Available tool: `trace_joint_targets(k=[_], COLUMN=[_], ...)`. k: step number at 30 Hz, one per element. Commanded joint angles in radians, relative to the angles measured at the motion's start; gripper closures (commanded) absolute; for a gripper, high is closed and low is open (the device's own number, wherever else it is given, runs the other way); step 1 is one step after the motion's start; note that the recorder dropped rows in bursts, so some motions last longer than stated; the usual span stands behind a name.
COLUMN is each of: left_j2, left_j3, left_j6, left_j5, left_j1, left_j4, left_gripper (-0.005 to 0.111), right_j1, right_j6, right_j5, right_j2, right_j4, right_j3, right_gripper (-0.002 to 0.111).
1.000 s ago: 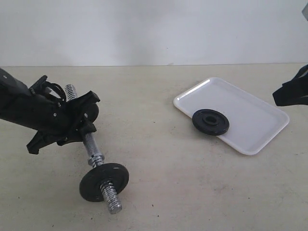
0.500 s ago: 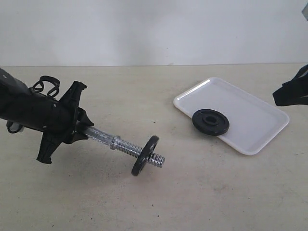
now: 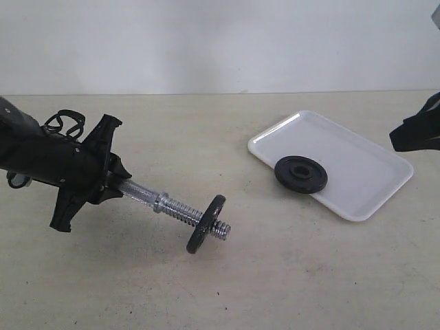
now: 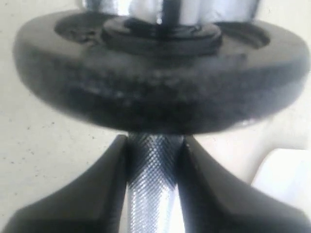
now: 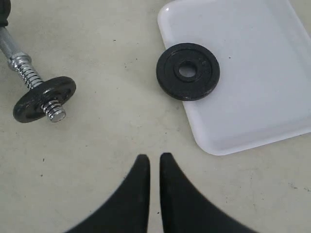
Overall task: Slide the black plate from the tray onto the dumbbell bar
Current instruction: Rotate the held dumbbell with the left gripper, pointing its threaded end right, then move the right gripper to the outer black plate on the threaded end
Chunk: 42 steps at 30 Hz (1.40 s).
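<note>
Fingers (image 4: pixel 109 194) of the left gripper (image 4: pixel 154 187) press against both sides of the dumbbell bar (image 4: pixel 151 204), clamped on its knurled chrome middle. In the exterior view the left gripper (image 3: pixel 103 180) sits at the left of the table (image 3: pixel 275 282), and the dumbbell bar (image 3: pixel 141 194) runs out of it toward the right and nearer edge. Along the rod come a chrome collar nut (image 3: pixel 162 203), a stretch of coarse thread, then a mounted black disc (image 3: pixel 205 224) standing on edge, with the short threaded end (image 3: pixel 221 231) poking past it. Whether the disc's lower rim touches the table or hangs just clear cannot be told. In the left wrist view a disc at the bar's other end fills the upper half of the frame, above the fingertips, blurred.

The right gripper (image 5: pixel 154 162) has its two dark fingers drawn almost together, only a thin slit between them and nothing held. It hovers over bare table, apart from both the bar and the tray; in the exterior view only part of it (image 3: pixel 416 130) shows at the right border.

The black plate (image 5: pixel 188 71) lies flat on the tray (image 5: pixel 252 53), at the long side facing the bar, its rim overhanging the tray's edge above the table. In the exterior view the black plate (image 3: pixel 301 174) rests at the tray's (image 3: pixel 364 161) near-left edge, well apart from the bar's free end.
</note>
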Motion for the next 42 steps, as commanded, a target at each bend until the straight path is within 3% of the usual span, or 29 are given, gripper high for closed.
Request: trace_joint_targets(k=[1, 12, 16, 20, 26, 42], left_j2=[-0.057, -0.057, -0.057, -0.057, -0.057, -0.057], left_j3=[-0.030, -0.030, -0.030, -0.030, -0.030, -0.030], left_j6=[0.006, 0.006, 0.006, 0.006, 0.007, 0.014], left_j5=[-0.076, -0.083, -0.064, -0.047, -0.034, -0.027], left_j1=[0.000, 0.000, 0.000, 0.000, 0.000, 0.000], left_j4=[0.002, 0.002, 0.002, 0.014, 0.021, 0.021], left_gripper=[0.102, 0.102, 0.102, 0.102, 0.102, 0.102], right_j1=[0.000, 0.043, 0.202, 0.399, 0.566, 0.604], right_j6=[-0.003, -0.014, -0.026, -0.007, 0.003, -0.005], right_j5=[0.018, 0.127, 0.054, -0.137, -0.371, -0.413], right_j2=[-0.001, -0.001, 0.042, 0.215, 0.371, 0.477], right_j4=[0.003, 0.035, 0.037, 0.037, 0.097, 0.129], right_j3=[-0.005, -0.001, 0.038, 0.063, 0.057, -0.002], right_gripper=[0.104, 0.104, 0.104, 0.104, 0.104, 0.104])
